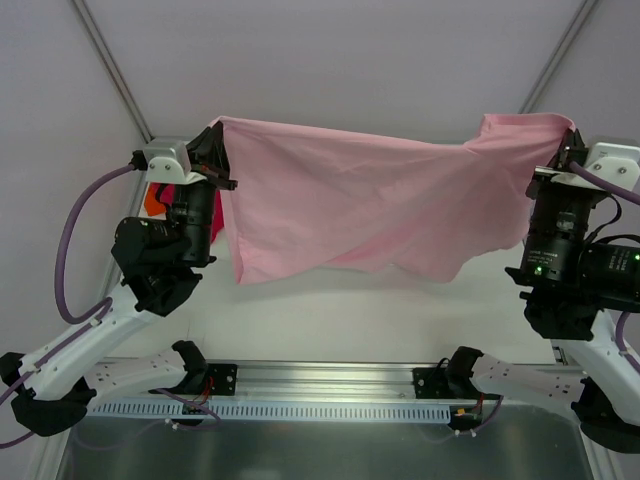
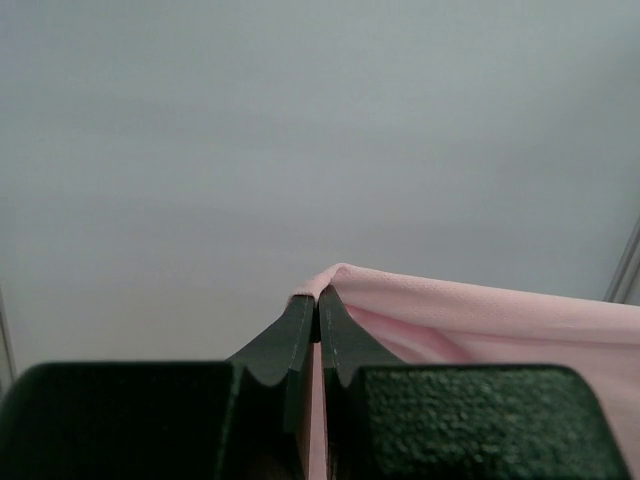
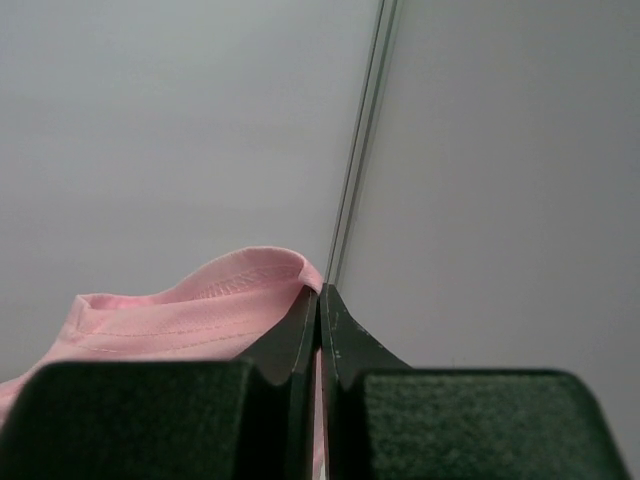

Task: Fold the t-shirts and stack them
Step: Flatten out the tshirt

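White walls (image 1: 350, 60) all round; light pink t-shirt (image 1: 370, 200) hangs spread wide, held up at both ends.
I see the left gripper (image 1: 213, 152) pinched closed on one top corner and the right gripper (image 1: 568, 152) clamped tight on the other; the cloth sags between them over the table (image 1: 330, 325).

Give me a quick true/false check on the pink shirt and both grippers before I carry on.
1. The left gripper and right gripper each pinch an edge of the light pink t-shirt. True.
2. The shirt is already folded into a neat square. False: it hangs spread out in the air between the two arms.
3. The right gripper is open. False: its jaws are shut on the shirt's hem.
4. Some orange cloth shows beside the left arm. True.
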`<state>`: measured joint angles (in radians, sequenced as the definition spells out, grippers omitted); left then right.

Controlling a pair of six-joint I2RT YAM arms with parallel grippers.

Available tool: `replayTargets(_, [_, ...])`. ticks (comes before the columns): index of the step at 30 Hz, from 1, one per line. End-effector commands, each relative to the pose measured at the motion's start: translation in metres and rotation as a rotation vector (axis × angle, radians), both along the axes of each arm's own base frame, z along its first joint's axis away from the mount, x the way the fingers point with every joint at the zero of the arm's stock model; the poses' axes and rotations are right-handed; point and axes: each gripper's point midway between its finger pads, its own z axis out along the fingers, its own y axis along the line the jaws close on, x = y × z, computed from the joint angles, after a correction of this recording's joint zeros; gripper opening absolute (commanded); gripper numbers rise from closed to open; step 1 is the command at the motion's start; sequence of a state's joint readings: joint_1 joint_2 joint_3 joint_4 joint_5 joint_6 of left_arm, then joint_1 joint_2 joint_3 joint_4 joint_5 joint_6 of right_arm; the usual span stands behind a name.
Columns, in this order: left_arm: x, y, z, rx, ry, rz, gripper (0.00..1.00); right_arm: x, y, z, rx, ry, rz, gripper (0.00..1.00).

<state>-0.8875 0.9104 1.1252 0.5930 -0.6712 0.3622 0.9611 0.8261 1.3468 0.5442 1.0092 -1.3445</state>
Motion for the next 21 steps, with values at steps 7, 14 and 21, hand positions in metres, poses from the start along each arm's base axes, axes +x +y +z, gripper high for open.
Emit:
replayTargets(7, [-0.027,0.022,0.023,-0.054,-0.032,-0.08,0.0,-0.002,0.004,0.002,-0.064,0.003,0.04,0.01])
replayTargets(14, [-0.05,0.022,0.039,-0.064,-0.077,-0.192,0.0,-0.015,-0.002,0.025,-0.009,-0.007,0.156,0.01])
replayTargets(21, [-0.067,0.012,0.052,-0.03,-0.129,-0.299,0.0,-0.036,-0.014,0.038,0.025,-0.096,0.258,0.01])
